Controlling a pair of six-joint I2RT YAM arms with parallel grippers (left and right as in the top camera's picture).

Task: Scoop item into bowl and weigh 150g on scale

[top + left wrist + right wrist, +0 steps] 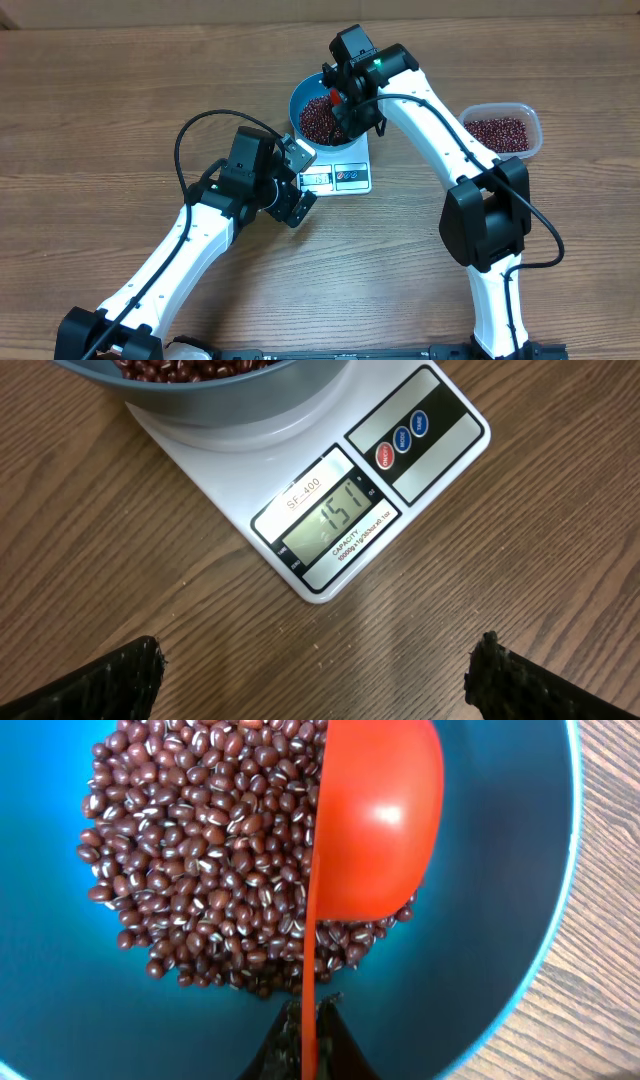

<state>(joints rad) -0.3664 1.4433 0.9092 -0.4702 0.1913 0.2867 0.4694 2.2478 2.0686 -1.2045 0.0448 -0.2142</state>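
Above the tabletop (100, 80), the overhead view shows the blue bowl (300, 100) sitting on the white scale (345, 178), with a heap of dark red beans (318, 122) inside it. The right gripper (345, 100) hangs over the bowl's right side, clenched on a red scoop (335, 97). The left gripper (303, 182) hovers beside the scale's display edge, jaws spread and holding nothing. A clear tub (520, 112) with more beans stands well apart, beyond the right arm's elbow.

From the left wrist, the scale's display (335, 520) faces the camera and reads 151. The bowl covers the platform above it. Both released fingertips (110, 680) frame bare wood, clear of the scale.

From the right wrist, the scoop is turned on its edge just over the beans, toward the bowl's right half. Its thin handle runs straight back from the scoop head to the clenched jaws at the bottom of the view. Whether any beans remain in the scoop cannot be told.

Judging by the reading, the weight sits at about the target. The coming move therefore turns on the right arm, the only one over the bowl. Its scoop lies directly ahead of the gripper along the handle's axis, so lifting back along that line should clear the rim without nudging the bowl.
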